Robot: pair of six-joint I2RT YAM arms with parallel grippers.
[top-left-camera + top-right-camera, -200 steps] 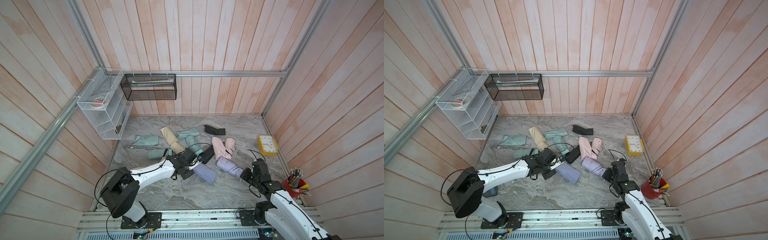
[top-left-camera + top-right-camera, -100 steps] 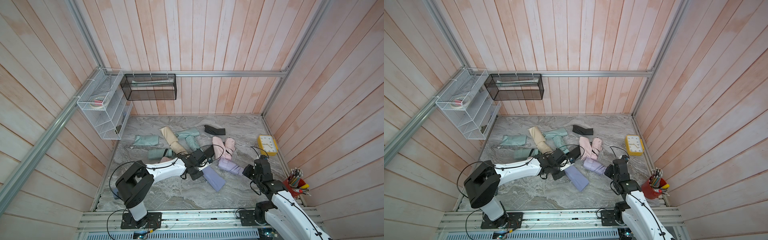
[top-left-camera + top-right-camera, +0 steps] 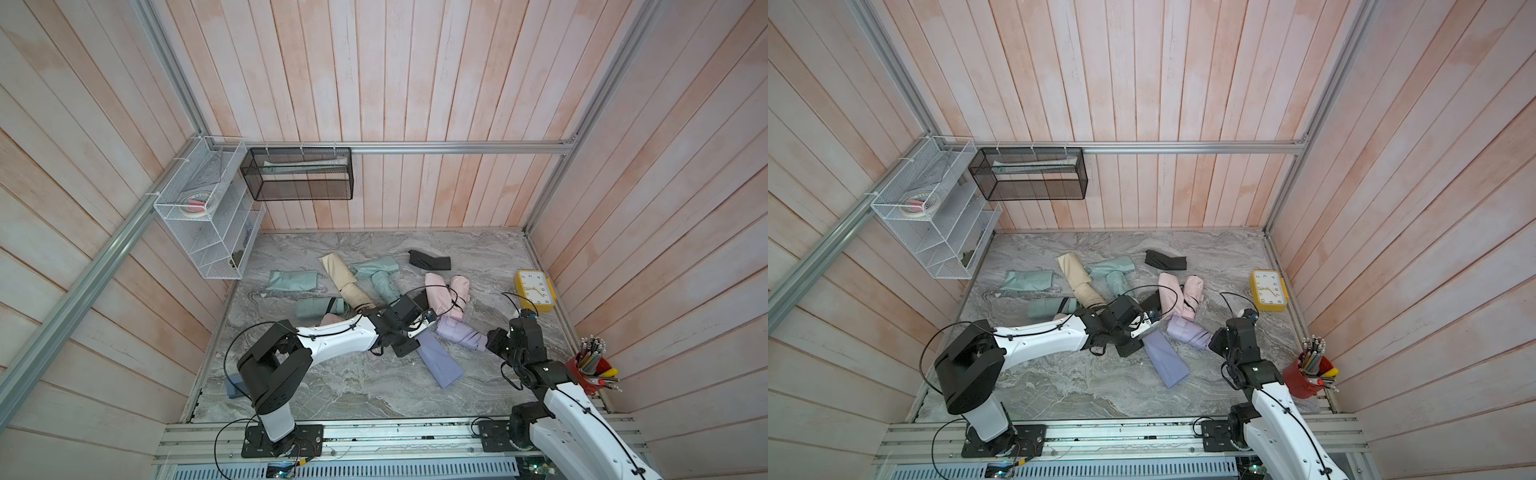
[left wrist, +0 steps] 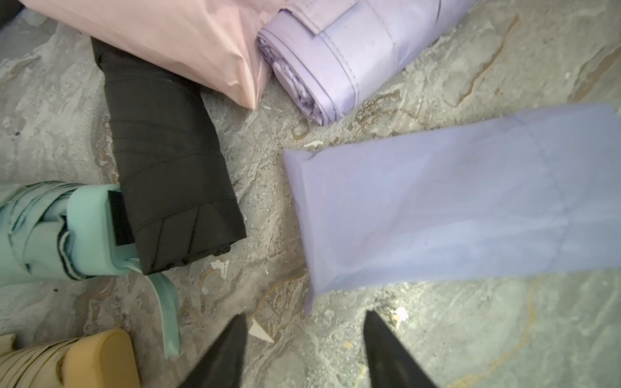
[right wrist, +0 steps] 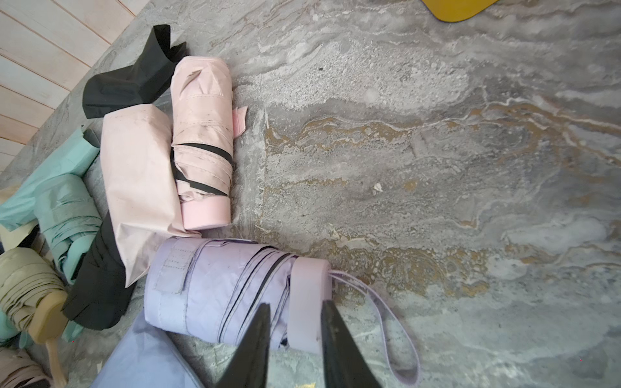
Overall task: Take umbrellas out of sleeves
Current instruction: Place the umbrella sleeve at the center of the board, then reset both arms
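Umbrellas (image 3: pixel 459 336), sleeves (image 3: pixel 440 361) strewn on grey marbled tabletop (image 3: pixel 353 386) (pink plank walls (image 3: pixel 395 83)).

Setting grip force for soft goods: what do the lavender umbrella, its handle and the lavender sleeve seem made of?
The lavender umbrella: thin woven fabric, likely synthetic, with a faint sheen, stitched seams and tight pleats. Its handle: smooth and matte, probably plastic, judging by the rigid rounded cap. The lavender sleeve: thin limp fabric, smooth, lying flat with soft creases.
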